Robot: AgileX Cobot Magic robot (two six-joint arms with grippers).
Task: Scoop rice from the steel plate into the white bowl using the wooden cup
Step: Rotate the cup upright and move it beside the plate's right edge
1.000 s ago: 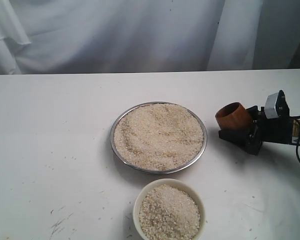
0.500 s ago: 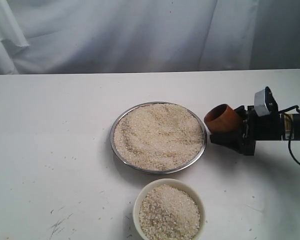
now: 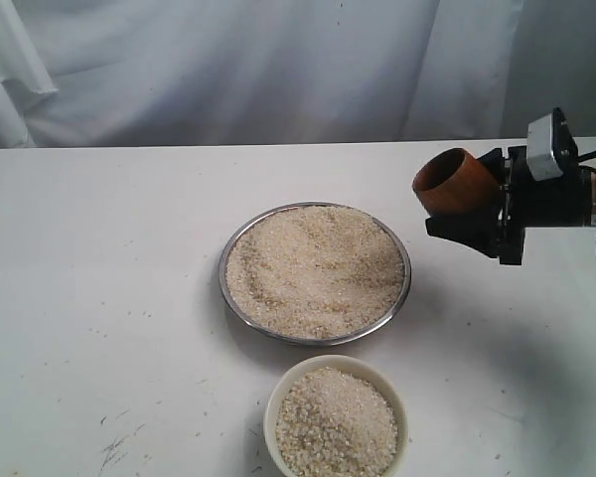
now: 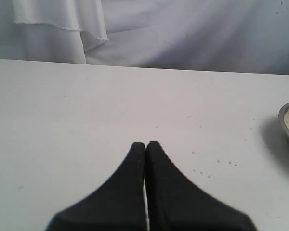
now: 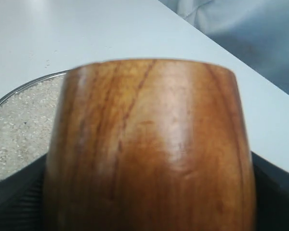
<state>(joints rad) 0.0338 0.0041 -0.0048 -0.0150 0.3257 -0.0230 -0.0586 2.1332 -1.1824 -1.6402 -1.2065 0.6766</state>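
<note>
The wooden cup (image 3: pixel 453 181), on its side, is clamped in the right pincer (image 3: pixel 474 196), the steel plate (image 3: pixel 222 273) of rice (image 3: pixel 313 268) ahead and below. Only the exterior view shows the white bowl (image 3: pixel 271 412); only the left wrist view the left pincer (image 4: pixel 145 145), tips together.

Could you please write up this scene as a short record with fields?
right gripper: shut on the wooden cup, which lies on its side, raised off the table, right of the steel plate
left gripper: shut, empty, over bare table
steel plate: covered with rice
white bowl: nearly full of rice, nearer the camera than the plate
cup contents: cannot tell
</note>
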